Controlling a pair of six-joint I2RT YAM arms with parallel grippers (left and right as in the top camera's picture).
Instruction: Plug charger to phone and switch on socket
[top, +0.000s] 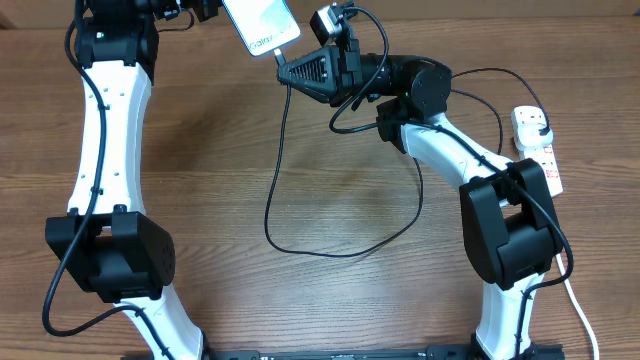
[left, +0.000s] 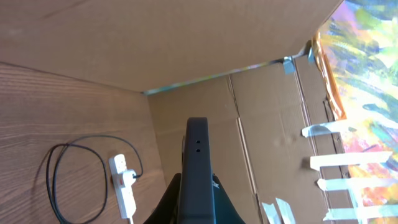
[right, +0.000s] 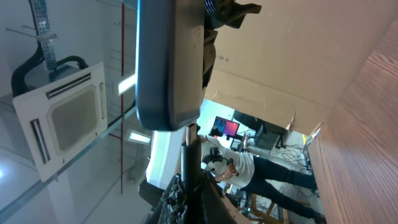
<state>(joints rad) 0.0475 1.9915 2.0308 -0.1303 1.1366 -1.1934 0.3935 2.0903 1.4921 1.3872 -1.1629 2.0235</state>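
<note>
My left gripper (top: 222, 10) is shut on the phone (top: 258, 25) and holds it above the table's far edge, light-blue screen up. In the left wrist view the phone's dark edge (left: 198, 155) stands between the jaws (left: 198, 202). My right gripper (top: 288, 72) is shut on the charger's connector tip (right: 189, 152), which meets the phone's short bottom edge (right: 166, 68). I cannot tell whether it is seated. The black cable (top: 300, 240) loops over the table to a plug (top: 530, 122) in the white socket strip (top: 540, 160), which also shows in the left wrist view (left: 125, 190).
The socket strip's white cord (top: 580, 310) runs down the right side past the right arm's base. A cardboard wall (left: 261, 143) stands behind the table. The black cable loop (left: 56, 180) lies on the wood between both arms.
</note>
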